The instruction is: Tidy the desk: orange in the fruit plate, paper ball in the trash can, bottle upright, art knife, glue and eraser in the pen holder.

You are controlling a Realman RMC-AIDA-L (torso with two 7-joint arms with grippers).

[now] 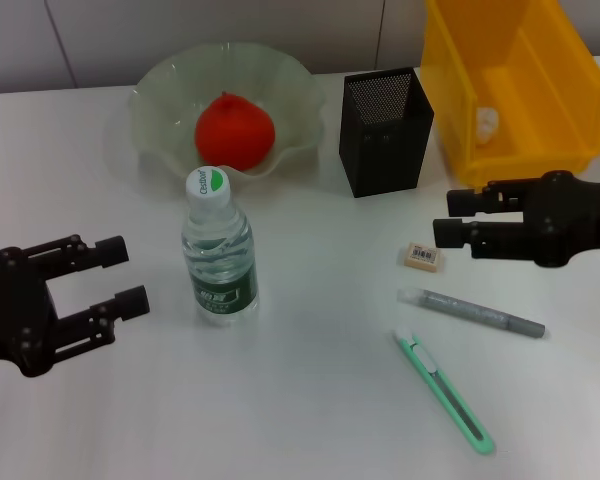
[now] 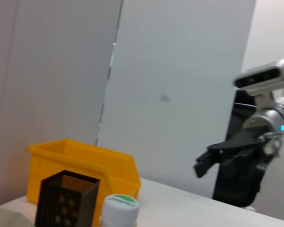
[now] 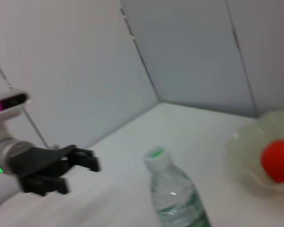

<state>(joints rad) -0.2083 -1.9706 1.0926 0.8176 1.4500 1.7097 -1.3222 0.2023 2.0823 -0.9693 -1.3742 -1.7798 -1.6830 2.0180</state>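
Observation:
The orange (image 1: pixel 235 130) lies in the glass fruit plate (image 1: pixel 165 85) at the back. In front of it the bottle (image 1: pixel 218 255) stands upright. Inside the yellow trash can (image 1: pixel 550 90) at the back right rests the white paper ball (image 1: pixel 487 122). The black mesh pen holder (image 1: pixel 385 130) stands between plate and can. The eraser (image 1: pixel 422 257), the grey glue (image 1: pixel 470 312) and the green art knife (image 1: pixel 445 392) lie on the table at the right front. My right gripper (image 1: pixel 446 218) hovers open just right of the eraser. My left gripper (image 1: pixel 130 273) is open, left of the bottle.
The white table runs to a wall at the back. The left wrist view shows the trash can (image 2: pixel 85 161), pen holder (image 2: pixel 66 198), bottle cap (image 2: pixel 119 205) and right gripper (image 2: pixel 204 160). The right wrist view shows the bottle (image 3: pixel 173 194), orange (image 3: pixel 279 158) and left gripper (image 3: pixel 80 176).

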